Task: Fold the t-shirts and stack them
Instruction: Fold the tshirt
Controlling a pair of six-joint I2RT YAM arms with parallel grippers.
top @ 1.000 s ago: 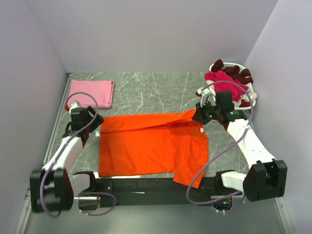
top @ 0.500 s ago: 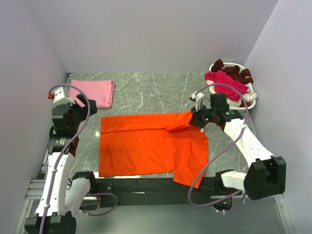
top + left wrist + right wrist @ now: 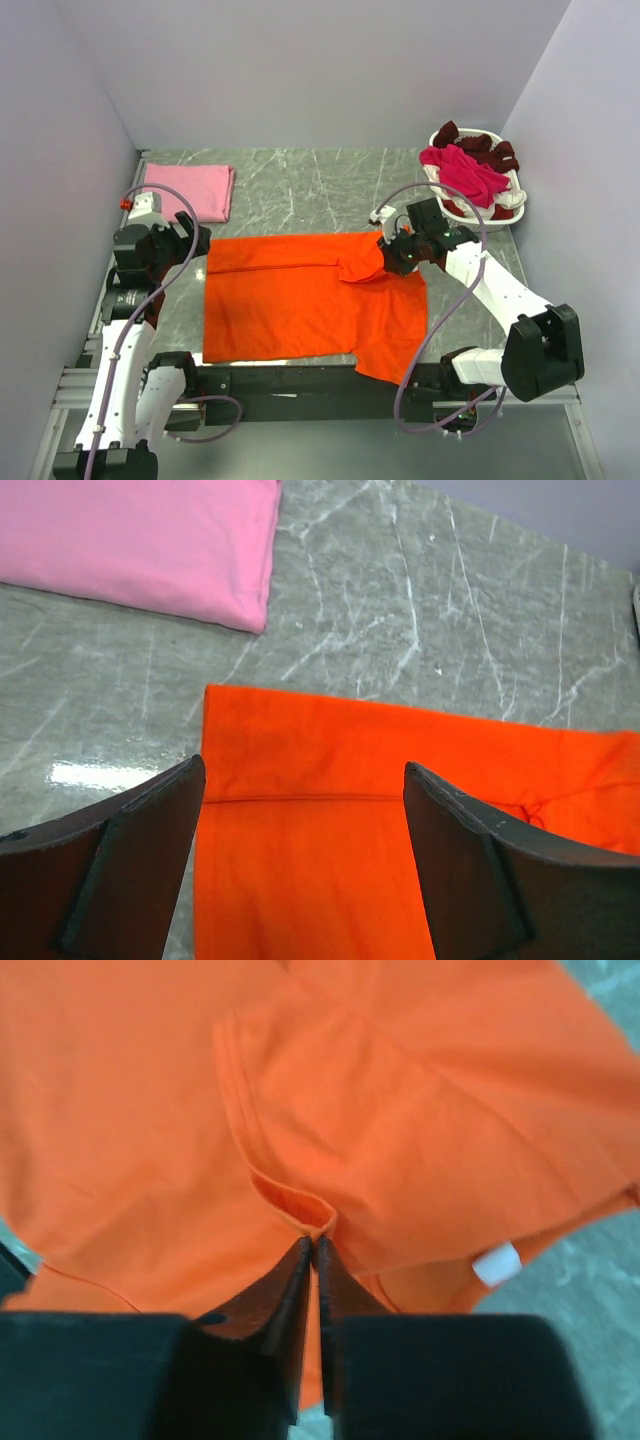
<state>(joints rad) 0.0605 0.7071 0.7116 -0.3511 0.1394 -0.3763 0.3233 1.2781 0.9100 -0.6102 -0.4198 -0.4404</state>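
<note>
The orange t-shirt (image 3: 310,300) lies spread on the table, its far edge folded over. My right gripper (image 3: 388,256) is shut on the sleeve fabric of the orange shirt (image 3: 300,1175), pinching a small fold between its fingertips (image 3: 300,1260). My left gripper (image 3: 185,248) is open and empty, above the shirt's far left corner (image 3: 300,830). A folded light pink t-shirt (image 3: 190,190) lies at the far left, also in the left wrist view (image 3: 140,540). Magenta (image 3: 462,170) and dark maroon (image 3: 480,143) shirts sit in the basket.
The white plastic basket (image 3: 512,210) stands at the far right corner. Grey walls close in the marbled table (image 3: 320,180) on three sides. A black rail (image 3: 290,380) runs along the near edge.
My right gripper has lowered the pinched sleeve slightly toward the near edge. My left arm has risen and swung toward the shirt's far left corner.
</note>
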